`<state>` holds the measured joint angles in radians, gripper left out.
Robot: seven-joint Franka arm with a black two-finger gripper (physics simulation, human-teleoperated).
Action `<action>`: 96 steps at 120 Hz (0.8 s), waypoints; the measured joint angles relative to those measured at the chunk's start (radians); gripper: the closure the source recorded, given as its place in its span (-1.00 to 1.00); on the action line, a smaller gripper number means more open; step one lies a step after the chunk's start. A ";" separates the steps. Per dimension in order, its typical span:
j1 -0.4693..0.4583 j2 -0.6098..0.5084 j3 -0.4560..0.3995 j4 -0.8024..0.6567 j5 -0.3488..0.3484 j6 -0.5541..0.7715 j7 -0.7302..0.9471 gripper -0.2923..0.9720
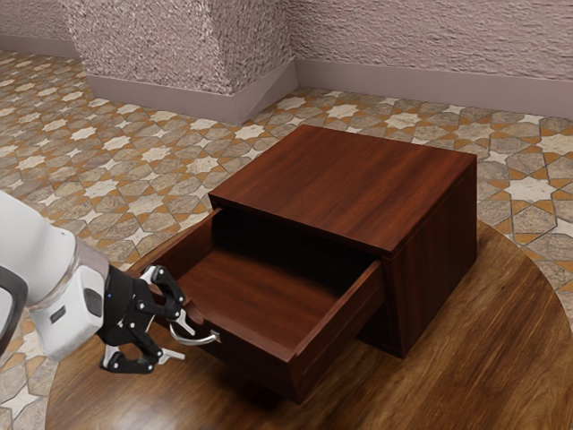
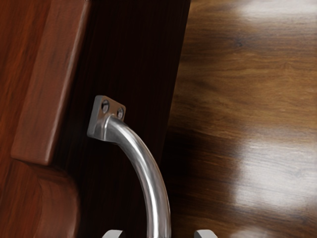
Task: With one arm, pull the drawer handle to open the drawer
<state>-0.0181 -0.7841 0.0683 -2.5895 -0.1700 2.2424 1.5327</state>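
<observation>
Straddling the handle, the gripper sits open, a finger on either side of the steel bar and neither pad pressing it. The drawer stands well out of the cabinet, its front reaching toward the tabletop edge by the arm. Danger, I'd say: with that slack hold a skewed pull could slip off the bar, or a hard one could drag the cabinet along.
</observation>
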 joint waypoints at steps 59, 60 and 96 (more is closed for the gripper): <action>0.003 -0.029 -0.002 0.009 0.000 -0.011 -0.001 -0.04; 0.003 -0.030 -0.004 0.009 0.000 -0.011 -0.001 -0.05; 0.004 -0.020 -0.064 0.189 0.034 -0.096 -0.080 -0.39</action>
<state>-0.0138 -0.8040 0.0044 -2.4007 -0.1362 2.1461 1.4531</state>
